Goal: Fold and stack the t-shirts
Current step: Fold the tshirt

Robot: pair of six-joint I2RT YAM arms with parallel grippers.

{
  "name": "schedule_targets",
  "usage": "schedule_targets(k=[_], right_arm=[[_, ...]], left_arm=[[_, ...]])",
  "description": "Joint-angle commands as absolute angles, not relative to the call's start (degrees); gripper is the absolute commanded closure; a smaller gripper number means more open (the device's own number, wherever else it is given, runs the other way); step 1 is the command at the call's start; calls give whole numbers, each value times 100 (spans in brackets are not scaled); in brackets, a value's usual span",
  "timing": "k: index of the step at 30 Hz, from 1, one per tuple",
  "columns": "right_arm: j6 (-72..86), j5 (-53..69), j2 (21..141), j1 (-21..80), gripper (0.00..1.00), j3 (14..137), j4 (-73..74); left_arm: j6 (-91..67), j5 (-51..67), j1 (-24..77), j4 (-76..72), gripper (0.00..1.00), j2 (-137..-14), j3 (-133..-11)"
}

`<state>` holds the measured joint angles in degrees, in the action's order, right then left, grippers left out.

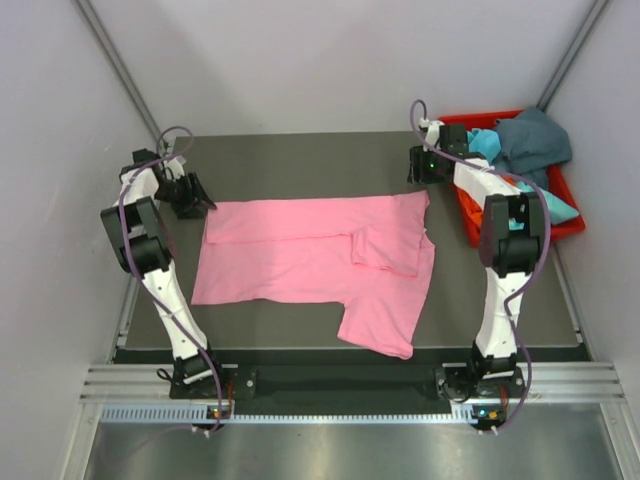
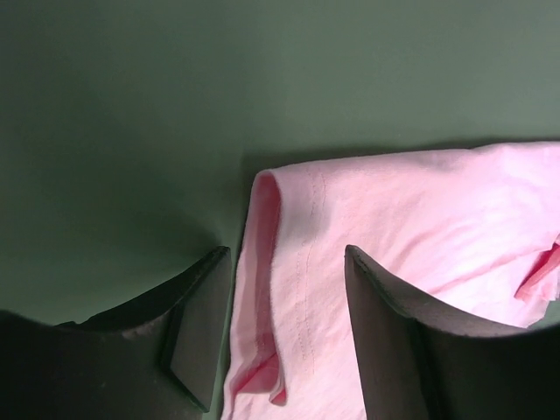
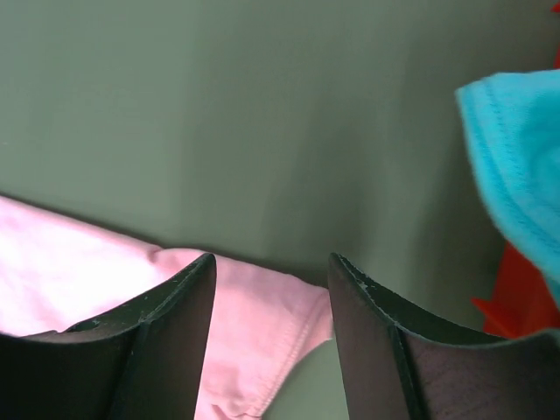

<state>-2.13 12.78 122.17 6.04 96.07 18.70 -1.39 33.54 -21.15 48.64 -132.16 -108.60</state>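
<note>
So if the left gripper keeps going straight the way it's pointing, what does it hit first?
Most likely the pink t-shirt: its folded edge lies in line with the left gripper, between the open jaws, with the table beneath. How far off it is, I can't tell.

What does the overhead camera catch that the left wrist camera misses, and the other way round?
Overhead only: the whole pink t-shirt spread out, the right gripper, and the red bin holding other shirts. Left wrist only: the stitched, rolled-over edge of the pink cloth close up, lying between the open fingers. Both: the pink t-shirt, the dark table, the left gripper.
</note>
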Motion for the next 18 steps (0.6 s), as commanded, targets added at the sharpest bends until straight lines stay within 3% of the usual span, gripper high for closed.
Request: schedule_targets(k=[1, 13, 18], right_arm=[[-378, 1134, 11936, 510, 45, 9607, 1784], [-615, 1072, 11707, 510, 45, 8939, 1969], [-720, 1037, 11689, 501, 48, 8780, 1960]], left_arm=[[-70, 3718, -2145, 4939, 40, -13280, -11083], [-220, 3823, -2188, 4904, 42, -13491, -11074], [-229, 3858, -2206, 4860, 53, -13447, -10995]])
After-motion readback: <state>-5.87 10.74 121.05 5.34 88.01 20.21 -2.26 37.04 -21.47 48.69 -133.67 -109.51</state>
